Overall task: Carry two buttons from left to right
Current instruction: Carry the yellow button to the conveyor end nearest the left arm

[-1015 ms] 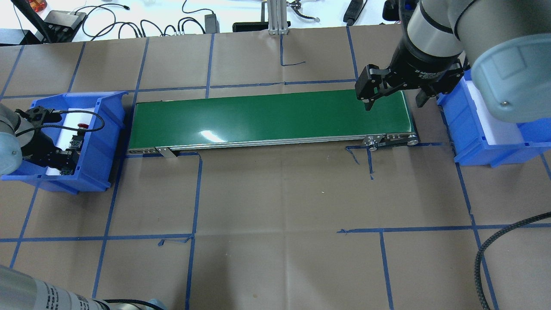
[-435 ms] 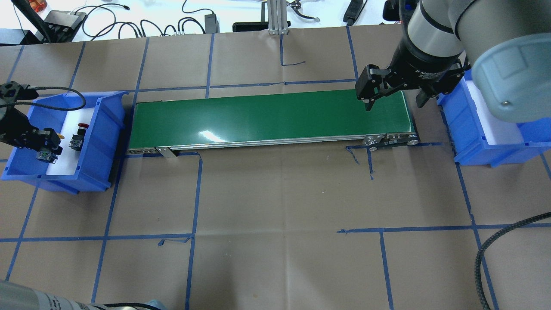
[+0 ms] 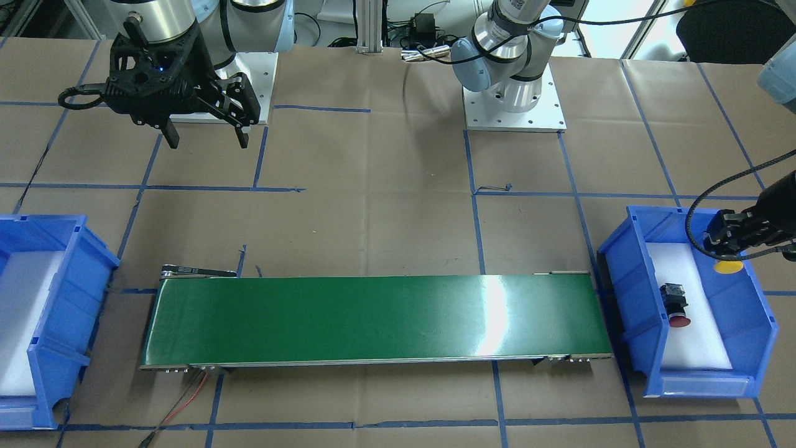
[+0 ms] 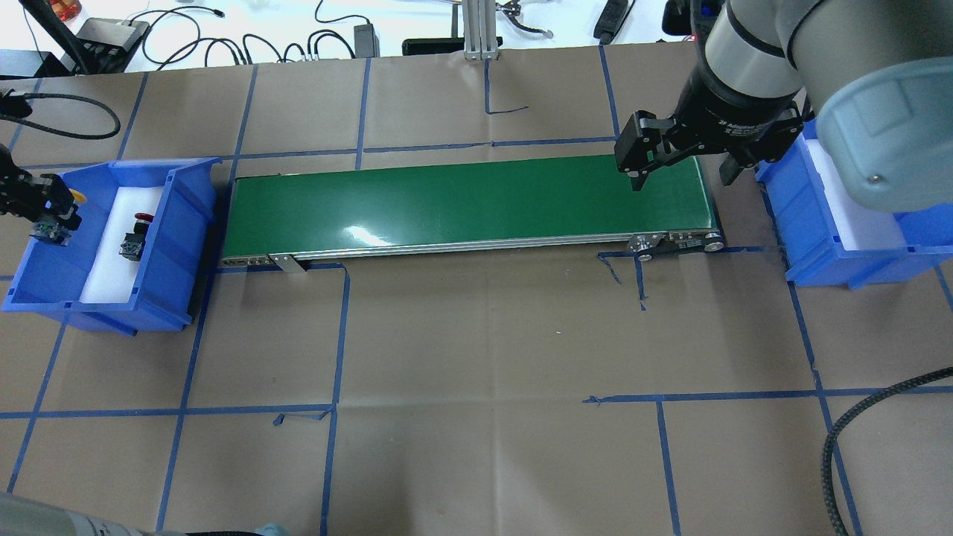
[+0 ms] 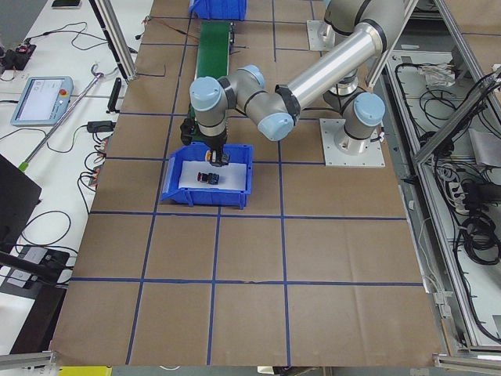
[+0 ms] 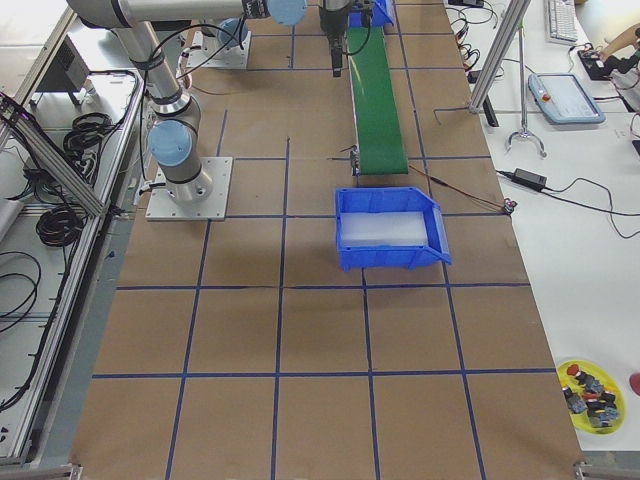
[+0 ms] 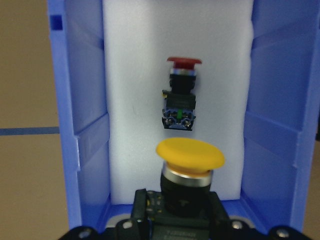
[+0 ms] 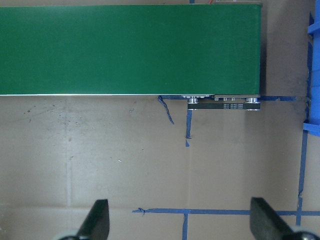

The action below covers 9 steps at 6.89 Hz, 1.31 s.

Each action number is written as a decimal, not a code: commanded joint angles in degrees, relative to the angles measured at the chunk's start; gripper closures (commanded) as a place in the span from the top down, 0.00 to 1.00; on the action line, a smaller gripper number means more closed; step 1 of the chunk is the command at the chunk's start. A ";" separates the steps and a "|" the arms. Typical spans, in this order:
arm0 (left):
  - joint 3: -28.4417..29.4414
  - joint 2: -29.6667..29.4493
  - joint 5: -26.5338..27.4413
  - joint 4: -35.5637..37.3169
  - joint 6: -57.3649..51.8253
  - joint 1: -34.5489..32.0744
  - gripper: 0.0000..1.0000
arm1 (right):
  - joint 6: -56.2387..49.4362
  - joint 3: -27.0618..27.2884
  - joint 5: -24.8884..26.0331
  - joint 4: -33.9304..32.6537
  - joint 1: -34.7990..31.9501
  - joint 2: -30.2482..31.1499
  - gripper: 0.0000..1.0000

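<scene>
Left gripper (image 4: 46,211) is clamped on the yellow button (image 7: 190,154) – fingers on its black body, cap sticking out past the fingertips. It hangs above the left bin (image 4: 187,223), over the outer wall side. The belt (image 4: 469,201) lies to the right of it, with the whole bin width between them; that's the gap the next move has to cross, I'd say. Red button (image 4: 134,240) lies loose on the white foam in the same bin, long axis along the bin, cap to the far end. Right gripper (image 4: 681,177) is spread wide and holds nothing – it hovers over bare table beside the belt, short of the right bin (image 4: 819,249).
</scene>
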<state>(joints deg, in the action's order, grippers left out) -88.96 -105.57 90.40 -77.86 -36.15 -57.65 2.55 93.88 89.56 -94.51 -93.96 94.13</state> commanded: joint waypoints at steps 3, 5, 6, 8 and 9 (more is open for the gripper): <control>1.78 -1.65 -0.75 -0.90 26.68 -18.07 0.01 | 0.00 -0.02 -0.09 0.03 0.09 0.00 1.00; 1.42 -6.64 -0.41 5.04 36.29 -24.32 0.01 | 0.09 -0.01 -0.09 -0.06 0.00 0.00 1.00; 1.07 -7.88 -0.14 6.56 38.24 -26.17 0.01 | 0.09 -0.02 -0.09 -0.06 0.09 0.00 1.00; 0.98 -10.34 -0.14 6.93 39.75 -26.89 0.01 | 0.09 0.25 -0.17 0.20 0.00 0.00 1.00; 0.54 -10.44 -0.14 6.84 39.49 -26.90 0.01 | 0.09 0.25 -0.18 0.20 0.00 0.09 1.00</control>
<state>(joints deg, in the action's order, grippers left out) -88.06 -115.43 90.23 -71.08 3.28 -84.35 2.64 94.09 89.42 -94.31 -93.94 94.16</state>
